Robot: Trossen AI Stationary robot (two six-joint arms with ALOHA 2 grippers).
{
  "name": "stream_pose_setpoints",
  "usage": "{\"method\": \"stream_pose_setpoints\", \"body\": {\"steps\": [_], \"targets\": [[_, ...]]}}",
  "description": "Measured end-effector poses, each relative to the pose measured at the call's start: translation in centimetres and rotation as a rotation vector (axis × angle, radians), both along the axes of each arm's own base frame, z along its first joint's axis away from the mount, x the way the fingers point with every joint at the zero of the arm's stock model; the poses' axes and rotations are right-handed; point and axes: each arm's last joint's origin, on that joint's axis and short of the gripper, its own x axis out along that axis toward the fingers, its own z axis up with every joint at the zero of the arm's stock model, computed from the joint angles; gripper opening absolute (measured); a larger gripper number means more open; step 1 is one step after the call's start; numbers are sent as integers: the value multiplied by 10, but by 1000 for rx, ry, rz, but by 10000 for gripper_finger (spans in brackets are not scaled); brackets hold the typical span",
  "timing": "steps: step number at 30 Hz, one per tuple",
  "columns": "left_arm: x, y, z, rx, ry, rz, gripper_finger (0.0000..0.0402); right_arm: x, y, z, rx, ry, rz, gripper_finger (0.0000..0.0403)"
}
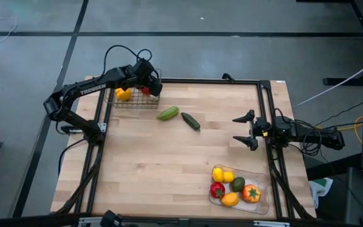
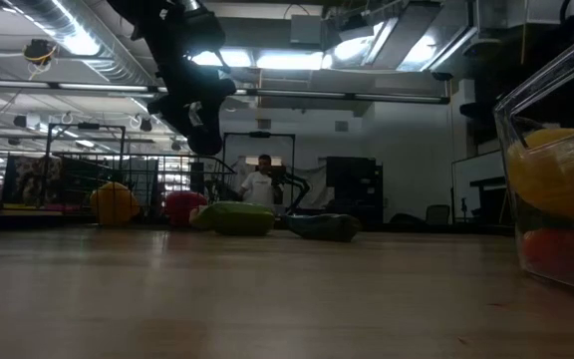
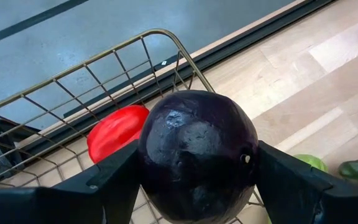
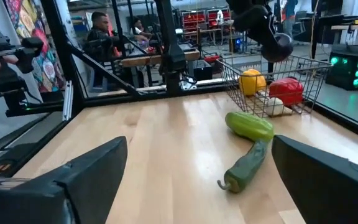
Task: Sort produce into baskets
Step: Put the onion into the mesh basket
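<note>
The left pincer point(image 3: 197, 186) is closed on a round dark purple fruit point(image 3: 197, 152), one finger on each side, and hangs over a corner of the wire basket point(image 1: 134, 101). The fruit looks hard, smooth and shiny, so I think it could slip; holding it across its fat middle seems best. It looks light.

In the basket I can count three things: a yellow pepper point(image 4: 252, 81), a red pepper point(image 4: 286, 89) and a small white piece point(image 4: 273, 108).

On the bench point(image 1: 169, 164), near the basket, lie two green things: a fat light green one point(image 1: 167, 113) and a long dark green one point(image 1: 190, 121). The long one may roll.

The right pincer point(image 1: 249, 130) waits wide open and empty at the bench's right edge.

The clear tray point(image 1: 262, 200) holds six pieces, as far as I can count.
</note>
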Motion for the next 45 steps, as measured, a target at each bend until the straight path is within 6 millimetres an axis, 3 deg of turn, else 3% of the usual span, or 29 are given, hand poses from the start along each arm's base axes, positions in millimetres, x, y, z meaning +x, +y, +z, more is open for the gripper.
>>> {"method": "stream_pose_setpoints", "body": {"steps": [12,19,25,34,41,45], "targets": [[0,0,0,-1,-1,2,272,0,0,0,3,-5,1,397],[-6,-4,-5,-99,-17,139,272,0,0,0,5,-5,1,397],[-18,-4,-34,-171,55,203,272,0,0,0,5,-4,1,397],[-32,1,-68,-196,29,263,272,0,0,0,5,-4,1,397],[-36,2,-83,-203,2,255,274,0,0,0,5,-4,1,397],[-37,1,-85,-201,12,235,301,0,0,0,5,-4,1,397]]}}
